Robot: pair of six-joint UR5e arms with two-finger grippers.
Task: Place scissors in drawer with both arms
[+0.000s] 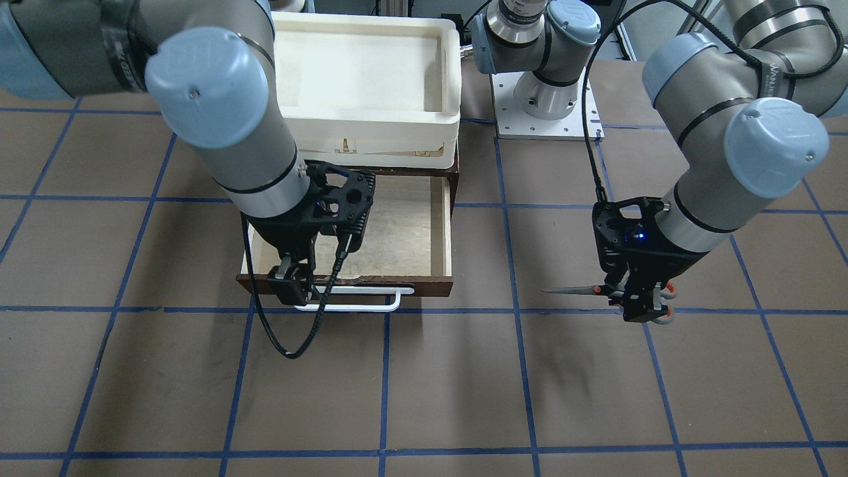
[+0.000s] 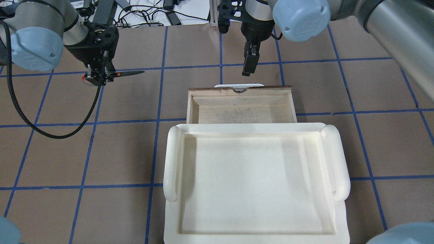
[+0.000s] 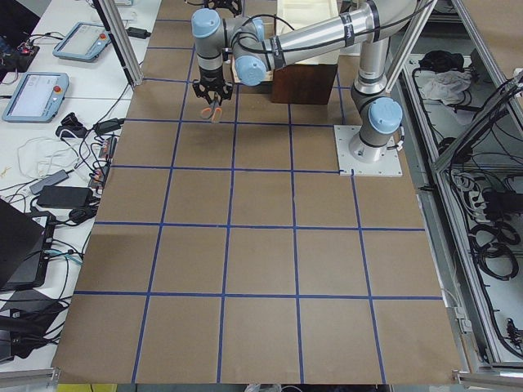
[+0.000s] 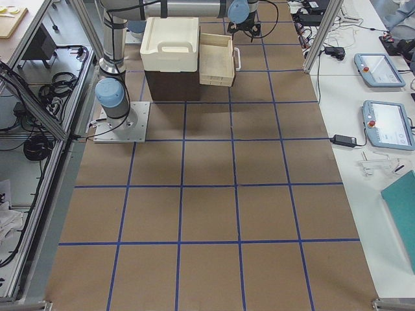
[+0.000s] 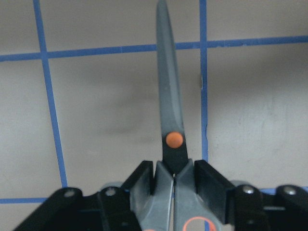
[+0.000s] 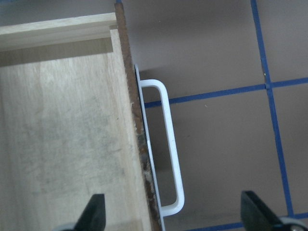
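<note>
Left wrist-mounted footage gives the close detail that the wider views lack: the small scissors with dark grey blades and an orange pivot dot [image 5: 168, 96] are seen clamped in the left gripper [image 5: 174, 180], whose black fingers [image 5: 144, 180] are pressed together on the metal just behind the pivot, the closed blades jutting straight out beyond them. The orange-and-grey loop handles are shown better in the exterior front-facing view, where they stick out behind the gripper. In the overhead exterior view the scissors are held level over the brown, blue-gridded table [image 2: 118, 152], well apart from the wide shallow drawer with a pale plywood inside [image 2: 237, 112], the tips directed towards the drawer's side of the table. The drawer is seen pulled out from under the white tray-like box [image 2: 171, 162]. The right gripper [image 2: 248, 67] is placed above the drawer's white bar handle [image 6: 168, 139]; only in the right wrist-mounted view are its fingertips [image 6: 95, 211] shown spread wide, with the dark brown front edge and the handle framed between them and nothing gripped.
</note>
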